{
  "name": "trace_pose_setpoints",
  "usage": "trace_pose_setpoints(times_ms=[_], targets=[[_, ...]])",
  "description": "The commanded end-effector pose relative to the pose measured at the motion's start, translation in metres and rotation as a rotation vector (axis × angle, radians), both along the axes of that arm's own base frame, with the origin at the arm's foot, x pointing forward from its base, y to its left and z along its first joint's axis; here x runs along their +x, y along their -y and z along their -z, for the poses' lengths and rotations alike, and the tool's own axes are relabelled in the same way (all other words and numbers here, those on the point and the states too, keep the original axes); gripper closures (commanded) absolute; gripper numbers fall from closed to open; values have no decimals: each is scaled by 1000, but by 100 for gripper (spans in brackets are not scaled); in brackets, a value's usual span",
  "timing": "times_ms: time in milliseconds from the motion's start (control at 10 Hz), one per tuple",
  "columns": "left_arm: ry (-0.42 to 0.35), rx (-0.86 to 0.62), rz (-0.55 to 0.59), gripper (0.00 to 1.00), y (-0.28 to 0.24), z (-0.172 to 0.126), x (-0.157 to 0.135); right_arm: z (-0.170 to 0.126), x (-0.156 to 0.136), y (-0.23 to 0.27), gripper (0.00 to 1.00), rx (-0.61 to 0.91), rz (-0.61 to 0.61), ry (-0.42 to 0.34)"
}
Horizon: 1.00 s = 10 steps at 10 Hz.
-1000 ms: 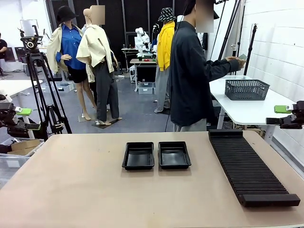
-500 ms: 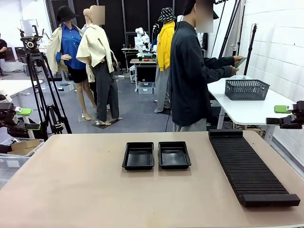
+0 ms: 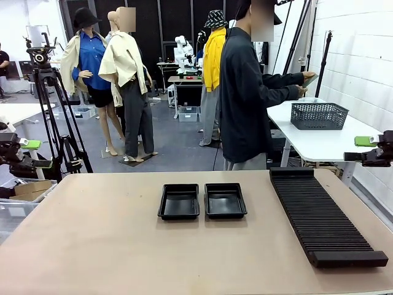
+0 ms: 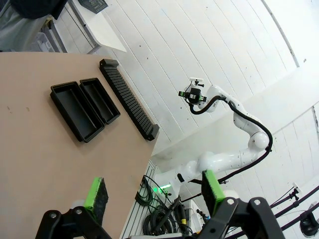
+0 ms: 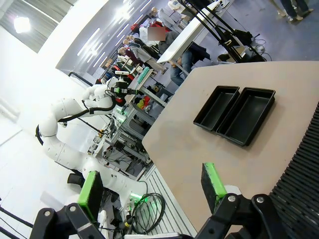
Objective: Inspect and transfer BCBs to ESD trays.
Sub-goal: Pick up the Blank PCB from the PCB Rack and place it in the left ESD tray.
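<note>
The bench [image 3: 92,246] fills the lower half of the front view. Two black ESD trays lie side by side at its middle, close together. The left tray [image 3: 179,206] and the right tray [image 3: 225,203] are both bare inside. To their right a long black ribbed rack [image 3: 319,215] runs from the far edge of the bench towards the lower right of the frame.

The person [image 3: 245,98] stands beyond the far edge, turned to the picture's right. Both arms reach out over a white side table [image 3: 331,142] that carries a dark mesh basket [image 3: 319,115]. At the person's hand [image 3: 305,75], in the upper right of the frame, there is a thin flat greenish piece [image 3: 312,78]. It may be one of the BCBs, but it is too small to tell for sure.

The left gripper [image 3: 37,154] hangs at the left edge of the front view, off the bench. Its wrist view shows the jaws [image 4: 153,191] wide open with nothing between the green pads, and the trays and rack lie well away in the upper left.

The right gripper [image 3: 361,149] hangs at the right edge, off the bench, to the right of the far end of the rack. Its wrist view shows the jaws open and empty too. There the trays sit in the upper right, and the rack's ribs [image 5: 304,174] run down the right edge.
</note>
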<state>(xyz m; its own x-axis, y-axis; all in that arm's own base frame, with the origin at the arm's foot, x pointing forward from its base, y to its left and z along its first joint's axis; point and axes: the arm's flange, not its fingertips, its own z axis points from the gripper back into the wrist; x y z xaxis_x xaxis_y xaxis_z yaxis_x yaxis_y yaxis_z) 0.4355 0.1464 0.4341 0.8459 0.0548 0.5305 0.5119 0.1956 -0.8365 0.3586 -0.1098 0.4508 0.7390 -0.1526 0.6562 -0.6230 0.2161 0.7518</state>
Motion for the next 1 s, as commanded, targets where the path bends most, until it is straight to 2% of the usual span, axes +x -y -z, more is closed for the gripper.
trace_pose_setpoints(times_ms=[0, 900], targets=[[-6, -4, -3, 0, -1, -1, -1, 1, -1, 1, 0, 7, -7, 2], [-6, -4, -3, 0, -1, -1, -1, 1, -1, 1, 0, 7, -7, 2]])
